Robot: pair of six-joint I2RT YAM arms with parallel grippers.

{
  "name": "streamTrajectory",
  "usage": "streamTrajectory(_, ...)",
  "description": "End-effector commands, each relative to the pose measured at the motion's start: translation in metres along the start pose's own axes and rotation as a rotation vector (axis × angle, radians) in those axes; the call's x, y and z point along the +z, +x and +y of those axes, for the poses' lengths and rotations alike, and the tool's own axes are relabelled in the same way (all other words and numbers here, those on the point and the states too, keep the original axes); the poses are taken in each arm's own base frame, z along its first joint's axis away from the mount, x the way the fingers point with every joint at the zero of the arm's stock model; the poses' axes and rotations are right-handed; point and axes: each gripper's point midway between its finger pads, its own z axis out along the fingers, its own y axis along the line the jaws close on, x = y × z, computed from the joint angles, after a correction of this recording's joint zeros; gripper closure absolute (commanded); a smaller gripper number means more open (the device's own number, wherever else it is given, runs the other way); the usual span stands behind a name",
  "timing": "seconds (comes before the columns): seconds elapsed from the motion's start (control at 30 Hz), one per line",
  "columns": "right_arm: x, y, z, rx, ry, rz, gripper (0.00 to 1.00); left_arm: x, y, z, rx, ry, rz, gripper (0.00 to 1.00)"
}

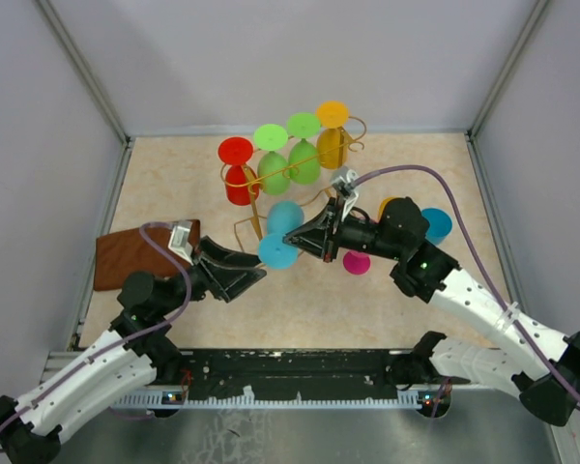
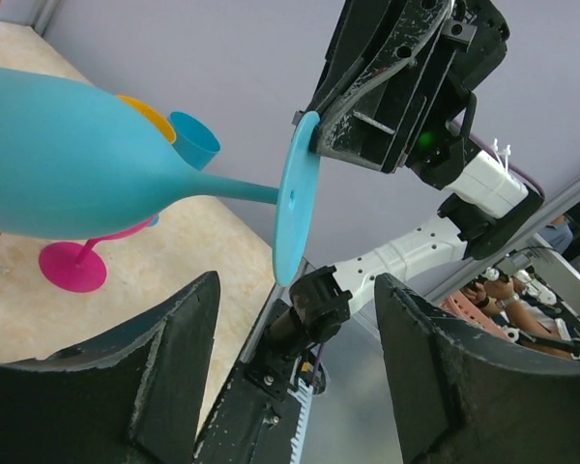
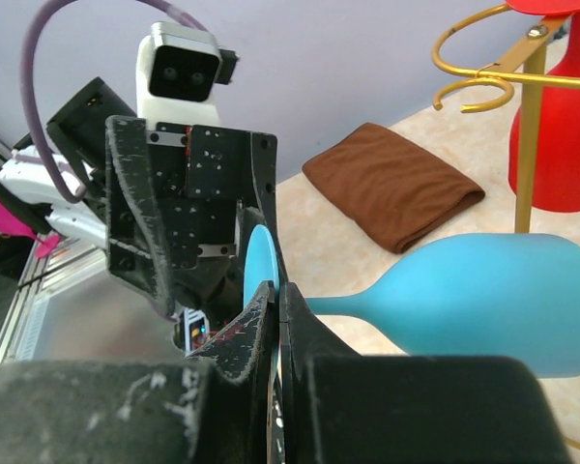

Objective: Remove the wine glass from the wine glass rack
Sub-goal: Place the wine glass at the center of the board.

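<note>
Your right gripper [image 3: 275,302] is pinched tight on the rim of the foot of the blue wine glass [image 1: 284,218], which lies nearly level in the air, its bowl pointing back toward the wine glass rack [image 3: 534,145] and its foot toward the arms' bases; the foot is out from the gold rails, so I judge the lifting-off itself to be done, though the bowl hangs just beside the rack's near upright and I cannot tell whether it touches; your left gripper [image 2: 298,285] stands with its jaws spread wide and nothing in them, the blue foot showing just past the gap between its fingers; that looks to me like a hand-over or a steadying grip being prepared, not yet made; what is left for you, as I read it, is to draw the bowl away from the upright and set the glass down, perhaps near the pink glass [image 1: 357,261] that stands on the table; the red glass [image 1: 237,184] and the others remain hung on the rails.
</note>
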Motion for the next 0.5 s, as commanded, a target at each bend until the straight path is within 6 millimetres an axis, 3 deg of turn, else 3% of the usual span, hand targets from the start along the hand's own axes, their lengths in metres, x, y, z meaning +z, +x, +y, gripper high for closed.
streamTrajectory(0.0, 0.001, -0.019, 0.013, -0.051, -0.073, -0.056, 1.0, 0.003, 0.0, -0.009, -0.033, 0.063, -0.007, 0.35)
streamTrajectory(0.47, 0.002, -0.01, 0.021, -0.039, -0.129, -0.017, 1.0, 0.012, 0.01, -0.018, -0.052, 0.164, 0.041, 0.69)
